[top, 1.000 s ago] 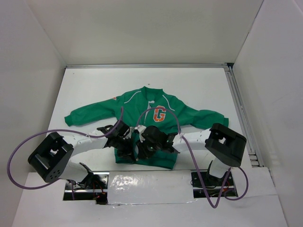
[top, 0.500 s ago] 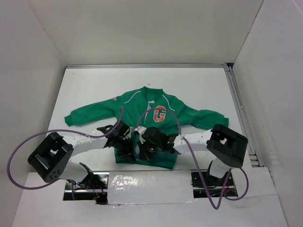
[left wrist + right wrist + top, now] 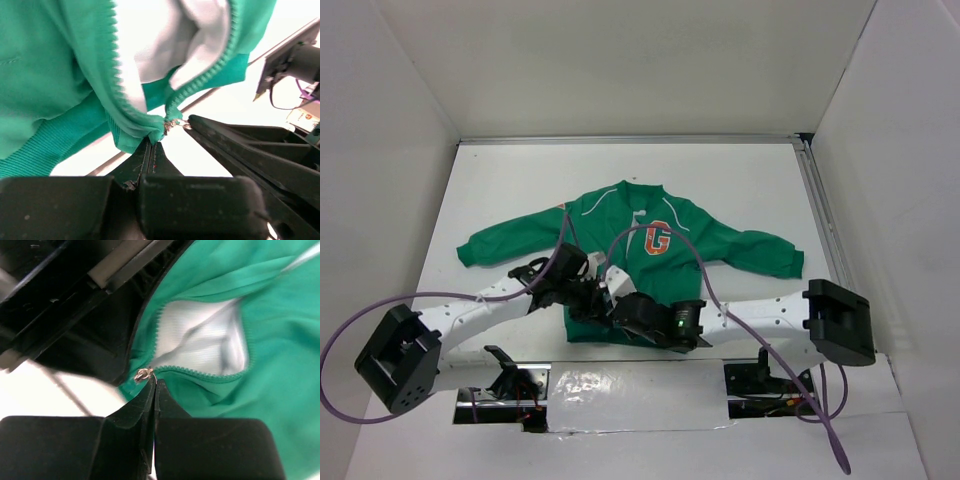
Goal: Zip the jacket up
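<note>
The green jacket point(image 3: 655, 245) lies flat mid-table, orange G patch up, its front open at the bottom and showing white lining point(image 3: 165, 40). My left gripper point(image 3: 151, 141) is shut on the bottom corner of the jacket's hem, right below the zipper teeth point(image 3: 116, 85). My right gripper point(image 3: 154, 382) is shut on the small metal zipper pull point(image 3: 144, 374) at the bottom of the zipper. In the top view both grippers, left point(image 3: 592, 297) and right point(image 3: 623, 306), meet tip to tip over the jacket's hem.
White walls enclose the table on three sides. A metal rail point(image 3: 825, 230) runs along the right edge. Purple cables point(image 3: 470, 285) loop over both arms. The arm bases and a shiny strip point(image 3: 630, 385) sit at the near edge.
Both arms have stretched out higher, their elbows swinging outward. The grippers stay together at the hem, and the jacket has shifted slightly.
</note>
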You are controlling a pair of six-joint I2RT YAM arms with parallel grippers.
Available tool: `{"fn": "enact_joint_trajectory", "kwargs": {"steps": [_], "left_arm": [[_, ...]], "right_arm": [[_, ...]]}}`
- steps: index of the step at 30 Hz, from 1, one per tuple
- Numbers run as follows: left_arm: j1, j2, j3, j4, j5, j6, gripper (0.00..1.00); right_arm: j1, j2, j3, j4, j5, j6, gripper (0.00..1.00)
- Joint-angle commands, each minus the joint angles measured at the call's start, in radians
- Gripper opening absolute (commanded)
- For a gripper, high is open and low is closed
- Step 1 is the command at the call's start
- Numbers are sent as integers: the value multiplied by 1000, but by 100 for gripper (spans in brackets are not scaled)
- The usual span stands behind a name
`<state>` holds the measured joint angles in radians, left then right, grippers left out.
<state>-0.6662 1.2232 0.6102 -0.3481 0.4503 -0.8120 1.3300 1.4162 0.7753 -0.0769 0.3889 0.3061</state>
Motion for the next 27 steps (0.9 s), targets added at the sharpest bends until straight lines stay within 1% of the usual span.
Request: {"fn": "enact_joint_trajectory", "kwargs": {"steps": [1, 5, 8, 10, 11, 13, 14, 15, 16, 17, 18, 19, 20, 21, 22, 23, 24, 27], "left_arm": [[-7, -28, 43, -92, 24, 31, 0], [-6, -40, 62, -103, 54, 39, 0], [-6, -47, 74, -115, 51, 46, 0], [-6, -57, 69, -114, 63, 50, 0], [-6, -63, 68, -111, 70, 48, 0], [-6, -70, 63, -114, 83, 48, 0], [-6, -79, 59, -114, 93, 50, 0], [-6, -83, 56, -111, 97, 51, 0], [-6, -85, 51, -111, 112, 51, 0], [-6, -87, 48, -109, 117, 51, 0], [-6, -87, 46, -109, 119, 51, 0], [-6, -87, 45, -108, 131, 53, 0], [-7, -85, 40, -107, 133, 51, 0], [-7, -82, 42, -111, 136, 51, 0], [-7, -77, 42, -115, 136, 50, 0], [-9, -79, 39, -115, 140, 51, 0], [-9, -80, 40, -118, 143, 53, 0], [-12, -94, 37, -135, 148, 54, 0]], "right_arm": [[34, 44, 109, -96, 385, -36, 0], [55, 137, 177, -161, 516, -56, 0], [67, 155, 190, -155, 562, -70, 0], [67, 164, 199, -144, 605, -46, 0], [67, 184, 206, -149, 699, -17, 0], [67, 231, 249, -207, 781, 45, 0], [67, 253, 295, -237, 880, 86, 0], [64, 274, 326, -338, 912, 188, 0], [61, 324, 361, -398, 939, 258, 0], [49, 354, 440, -482, 976, 348, 0], [43, 381, 478, -638, 995, 431, 0], [40, 435, 508, -700, 1016, 565, 0], [34, 467, 574, -774, 1054, 640, 0], [31, 490, 616, -989, 1079, 876, 0], [29, 550, 655, -1117, 1096, 1000, 0], [28, 581, 732, -1255, 1119, 1148, 0], [28, 616, 737, -1370, 1171, 1218, 0], [6, 644, 754, -1370, 1190, 1263, 0]]}}
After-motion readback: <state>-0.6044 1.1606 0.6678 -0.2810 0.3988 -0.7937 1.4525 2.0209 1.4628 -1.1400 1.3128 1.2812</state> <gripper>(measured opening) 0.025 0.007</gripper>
